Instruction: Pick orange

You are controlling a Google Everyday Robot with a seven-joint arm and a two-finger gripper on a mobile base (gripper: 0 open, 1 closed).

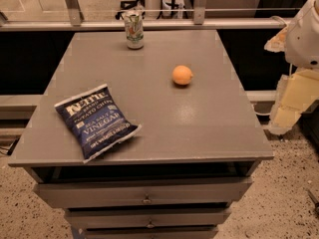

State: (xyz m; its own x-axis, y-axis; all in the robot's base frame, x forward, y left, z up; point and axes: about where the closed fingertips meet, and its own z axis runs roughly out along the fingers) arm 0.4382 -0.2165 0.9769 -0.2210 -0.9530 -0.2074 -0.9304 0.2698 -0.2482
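Observation:
The orange (182,75) is a small round fruit lying on the grey cabinet top (164,113), right of centre and towards the back. My gripper (290,103) hangs off the right edge of the cabinet, below the white arm housing (304,34). It is well to the right of the orange and holds nothing that I can see.
A blue chip bag (97,120) lies at the front left of the top. A drink can (133,30) stands at the back edge. Drawers (144,193) are below the front edge. A rail (149,24) runs behind the cabinet.

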